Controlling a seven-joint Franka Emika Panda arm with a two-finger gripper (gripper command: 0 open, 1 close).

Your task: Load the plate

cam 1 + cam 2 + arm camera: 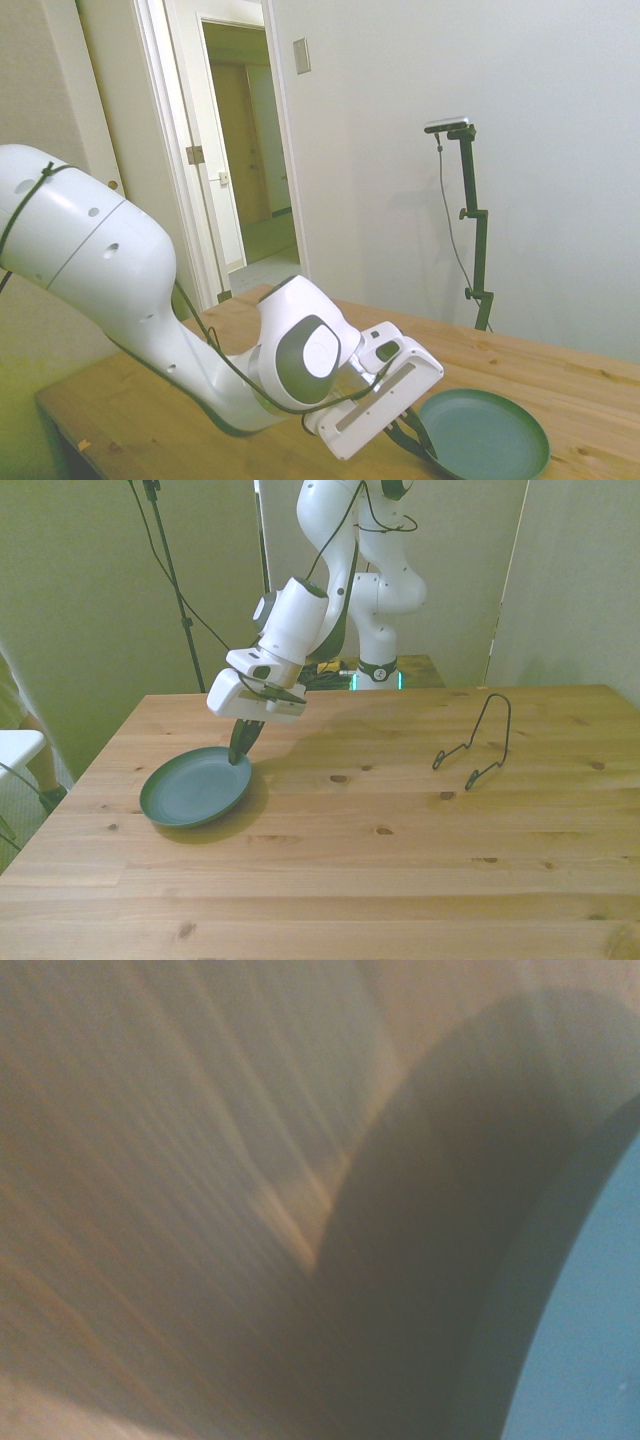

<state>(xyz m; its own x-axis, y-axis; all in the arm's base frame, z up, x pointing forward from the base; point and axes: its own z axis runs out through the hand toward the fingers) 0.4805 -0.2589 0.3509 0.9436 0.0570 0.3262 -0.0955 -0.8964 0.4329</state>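
Note:
The dark teal plate (192, 788) is at the front view's left on the wooden table (400, 830). My gripper (240, 750) is shut on its far rim, one finger above the rim and one below. The held side stands a little off the wood, so the plate tilts down toward its near edge. From the side, the gripper (413, 437) pinches the plate (490, 437) at its left edge. The blurred wrist view has a strip of the plate (600, 1340) over a dark shadow on the wood.
A black wire dish stand (478, 742) rests on the table at the front view's right, well away from the plate. A white object (15, 748) sits off the table's edge at the front view's left. An open doorway (245, 170) is behind the arm.

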